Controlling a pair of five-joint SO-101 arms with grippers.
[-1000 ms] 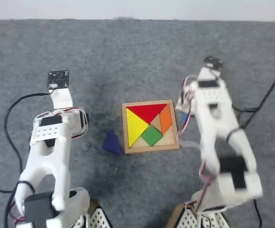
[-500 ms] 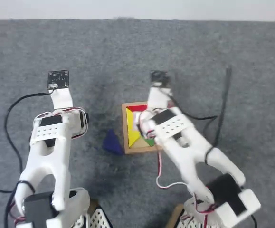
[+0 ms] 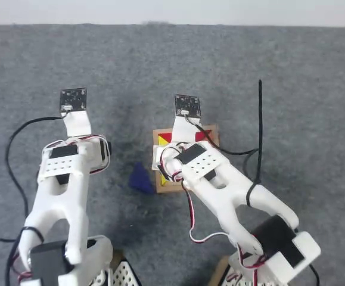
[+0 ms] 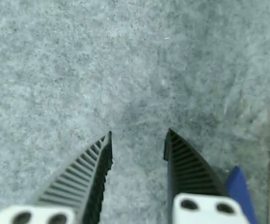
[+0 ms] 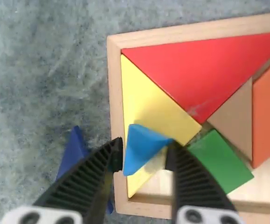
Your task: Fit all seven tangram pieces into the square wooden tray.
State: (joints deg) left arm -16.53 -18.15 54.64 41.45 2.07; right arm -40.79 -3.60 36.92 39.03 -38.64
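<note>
**Operator:** What's in the hands?

**Spotter:** Your right hand [image 5: 144,143] is opening around the small light-blue wooden triangle [image 5: 139,151]. The piece lies in the square wooden tray [image 5: 112,107], on the large yellow triangle [image 5: 148,109]. Your left hand [image 4: 138,134] stands spread and empty above the grey bench [image 4: 102,60].

**Operator:** Where does the piece go?

**Spotter:** I judge it belongs in the bare gap between the yellow triangle, the green square [image 5: 218,161] and the tray rim nearest your arms. From your hand, that gap lies just past the yellow edge, toward the green square. I cannot tell whether the triangle's long edge lines up with it.

**Operator:** And the last one?

**Spotter:** The dark-blue wooden piece [image 3: 140,177] lies on the bench just outside the tray's left rim, between your arms. Your free left hand suits it better.

**Operator:** Any print?

**Spotter:** None I can read on the pieces or the tray.
</note>
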